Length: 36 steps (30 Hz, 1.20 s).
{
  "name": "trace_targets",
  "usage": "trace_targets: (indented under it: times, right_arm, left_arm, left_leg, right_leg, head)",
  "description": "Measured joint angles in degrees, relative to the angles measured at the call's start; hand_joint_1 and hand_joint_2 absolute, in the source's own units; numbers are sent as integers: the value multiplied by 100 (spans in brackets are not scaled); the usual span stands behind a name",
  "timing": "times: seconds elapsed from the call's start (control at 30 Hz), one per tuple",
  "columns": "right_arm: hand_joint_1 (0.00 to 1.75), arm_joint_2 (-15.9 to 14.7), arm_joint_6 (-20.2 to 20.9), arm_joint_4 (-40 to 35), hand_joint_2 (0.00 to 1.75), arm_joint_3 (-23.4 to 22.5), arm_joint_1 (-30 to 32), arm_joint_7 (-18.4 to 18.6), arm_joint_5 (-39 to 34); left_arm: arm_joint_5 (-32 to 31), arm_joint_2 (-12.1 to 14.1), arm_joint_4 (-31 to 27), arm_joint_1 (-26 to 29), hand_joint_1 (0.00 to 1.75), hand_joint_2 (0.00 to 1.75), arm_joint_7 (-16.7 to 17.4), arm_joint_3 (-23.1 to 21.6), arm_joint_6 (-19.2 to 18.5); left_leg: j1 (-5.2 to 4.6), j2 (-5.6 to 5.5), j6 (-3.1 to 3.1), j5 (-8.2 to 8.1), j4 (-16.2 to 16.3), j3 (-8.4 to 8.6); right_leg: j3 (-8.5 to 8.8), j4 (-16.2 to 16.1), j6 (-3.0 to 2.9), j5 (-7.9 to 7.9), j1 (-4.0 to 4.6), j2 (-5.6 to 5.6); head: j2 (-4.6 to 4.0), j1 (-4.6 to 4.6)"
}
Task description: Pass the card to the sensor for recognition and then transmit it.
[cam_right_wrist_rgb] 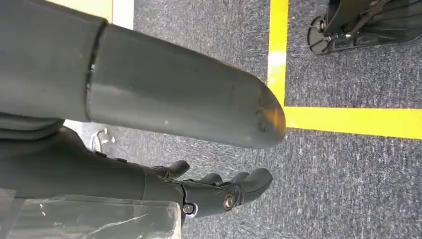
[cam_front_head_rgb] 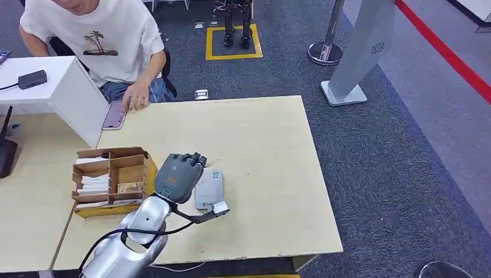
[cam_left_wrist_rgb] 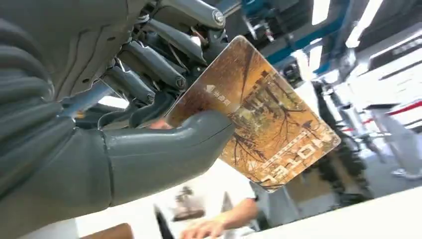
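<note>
My left hand [cam_front_head_rgb: 179, 176] hovers over the wooden table [cam_front_head_rgb: 272, 156], just left of the flat grey sensor [cam_front_head_rgb: 209, 190]. In the left wrist view the hand [cam_left_wrist_rgb: 99, 144] pinches a brown and orange card [cam_left_wrist_rgb: 268, 124] printed with trees and the word HOTEL. The thumb lies on the card's face and the darker fingers are behind it. Most of the card sticks out past the thumb. My right hand [cam_right_wrist_rgb: 219, 191] hangs over grey carpet, fingers loosely apart and holding nothing.
A cardboard box [cam_front_head_rgb: 113, 180] with compartments of cards stands just left of my left hand. A person [cam_front_head_rgb: 98, 35] sits at the table's far left corner, one hand by a phone [cam_front_head_rgb: 114, 114]. A white partition [cam_front_head_rgb: 75, 95] and a side desk lie to the left.
</note>
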Motion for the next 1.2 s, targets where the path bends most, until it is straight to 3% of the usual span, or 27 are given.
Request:
trace_targets:
  times: [0.33,0.77,0.93,1.03,1.2]
  right_arm:
    - [0,-24,0,0,0,17,-2,-41,9]
    - [0,-46,-2,17,0,42,0,-24,7]
    - [0,-48,-13,17,0,39,3,-17,-22]
    - [0,-48,-15,17,0,39,10,28,-35]
    - [0,-48,-28,20,0,37,10,26,-111]
  left_arm:
    - [0,-347,769,33,175,175,-168,-426,199]
    - [0,-367,1211,38,175,175,-17,-596,190]
    - [0,-211,1180,38,175,175,720,-664,201]
    - [0,51,843,17,175,175,1356,-732,129]
    - [0,551,229,-48,175,175,1823,-848,-171]
  left_leg:
    - [0,0,0,0,0,0]
    - [0,0,0,0,0,-1]
    - [1,0,0,0,0,-1]
    - [4,0,-1,1,0,-1]
    - [5,1,-2,1,-2,-1]
  right_leg:
    - [1,0,0,0,0,0]
    - [1,0,0,0,0,0]
    - [1,0,0,0,0,0]
    - [1,1,-1,0,1,0]
    - [1,2,-1,0,5,1]
  head:
    - [0,2]
    - [0,4]
    - [0,4]
    - [0,2]
    - [0,0]
